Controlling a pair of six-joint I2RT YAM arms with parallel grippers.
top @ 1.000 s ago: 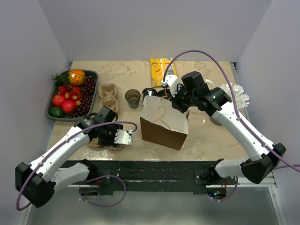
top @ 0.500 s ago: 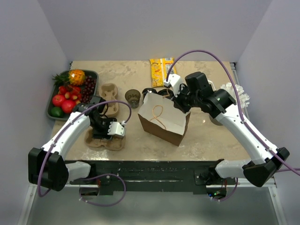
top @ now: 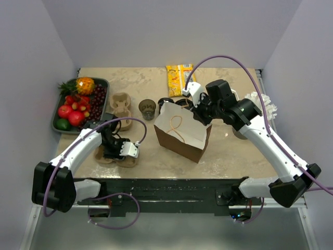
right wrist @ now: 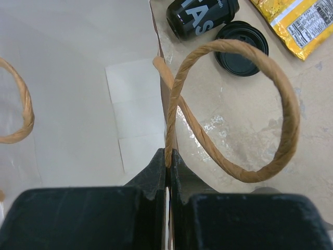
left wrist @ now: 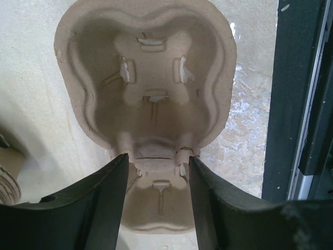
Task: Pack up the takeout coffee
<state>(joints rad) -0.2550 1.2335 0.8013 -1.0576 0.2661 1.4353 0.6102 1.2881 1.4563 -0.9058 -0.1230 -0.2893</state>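
An open brown paper bag (top: 179, 134) stands mid-table, white inside (right wrist: 73, 104). My right gripper (right wrist: 168, 156) is shut on its far rim, at the foot of the twisted paper handle (right wrist: 234, 104). A pulp cup carrier (left wrist: 148, 99) lies near the front left (top: 115, 156). My left gripper (left wrist: 157, 172) hovers low over it, jaws apart, with its fingers (left wrist: 104, 203) on either side of the carrier's narrow waist; I cannot tell whether they touch it. A black coffee cup (right wrist: 203, 14) lies on its side behind the bag, next to a black lid (right wrist: 242, 47). A dark cup (top: 147, 108) stands upright.
A second pulp carrier (top: 120, 107) lies behind the first one. A tray of fruit (top: 80, 104) fills the far left, and a yellow snack packet (top: 178, 78) lies at the back. Something white and crinkled (top: 264, 105) sits at the right edge. The table's dark front edge (left wrist: 291, 104) runs right beside the near carrier.
The left arm came down, and its gripper turned over the near carrier and narrowed a little. The right gripper tugged the bag, which turned slightly and opened wider, then held still.
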